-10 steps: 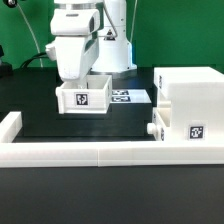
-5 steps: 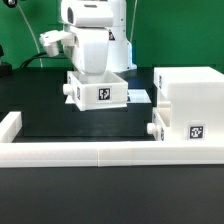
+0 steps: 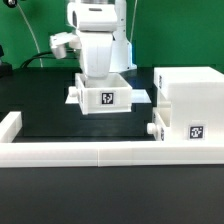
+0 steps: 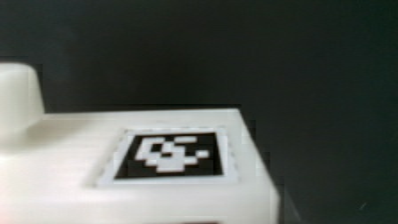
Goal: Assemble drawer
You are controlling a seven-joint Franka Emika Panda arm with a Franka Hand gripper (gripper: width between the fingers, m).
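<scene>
My gripper (image 3: 101, 72) reaches down into a small white box tray (image 3: 105, 97) and is shut on its wall, holding it just above the black mat. The tray's tag faces the camera and a knob sticks out on the exterior view's left. In the wrist view the tray's tagged face (image 4: 175, 158) fills the lower left of the picture, with a white knob (image 4: 15, 95) beside it; my fingers do not show there. The tall boxy housing (image 3: 190, 90) stands at the exterior view's right. A second tagged tray (image 3: 186, 131) with a knob sits at the housing's lower front.
The long low white border wall (image 3: 90, 152) runs along the front and turns up at the exterior view's left. The marker board (image 3: 141, 96) lies flat behind the held tray. The arm's base and cables stand at the back.
My gripper has carried the tray toward the exterior view's right, closer to the housing, and the tray has turned a little. The housing and second tray have not moved.
</scene>
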